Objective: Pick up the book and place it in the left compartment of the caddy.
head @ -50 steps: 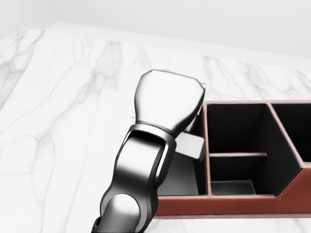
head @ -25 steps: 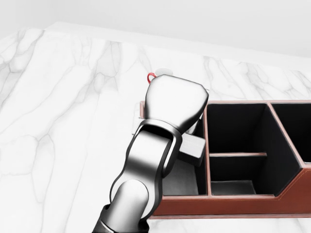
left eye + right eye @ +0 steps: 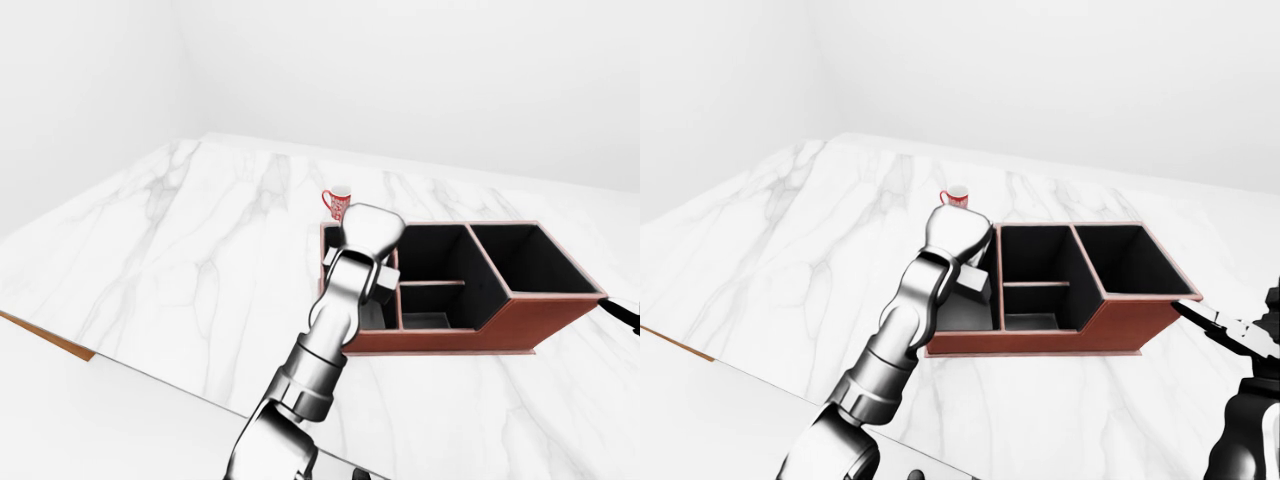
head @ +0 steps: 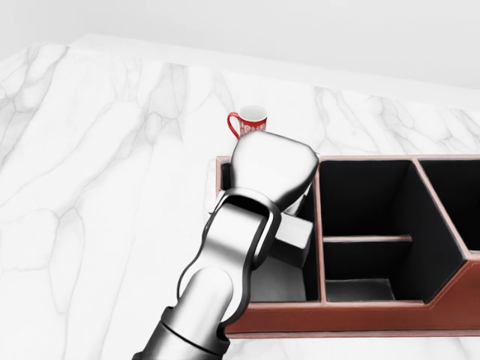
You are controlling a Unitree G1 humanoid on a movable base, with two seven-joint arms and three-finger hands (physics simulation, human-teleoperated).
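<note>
While the left hand (image 3: 372, 232) hangs over the caddy's (image 3: 520, 325) left compartment in the left-eye view, the step looks like the placing or release of the book; a red mug (image 3: 338, 203) stands at twelve o'clock from the hand on the marble surface (image 3: 180, 260).

From the head view, the hand's back hides its fingers, so I cannot tell their spread. A pale flat shape (image 4: 281, 274) at six o'clock below it may be the book lying in the compartment; its long axis and heading are unclear.

Seen through the right-eye view, the right hand (image 3: 1250, 335) waits at three o'clock of the caddy, its grip unreadable. Next, a further lowering into the left compartment seems called for.
</note>
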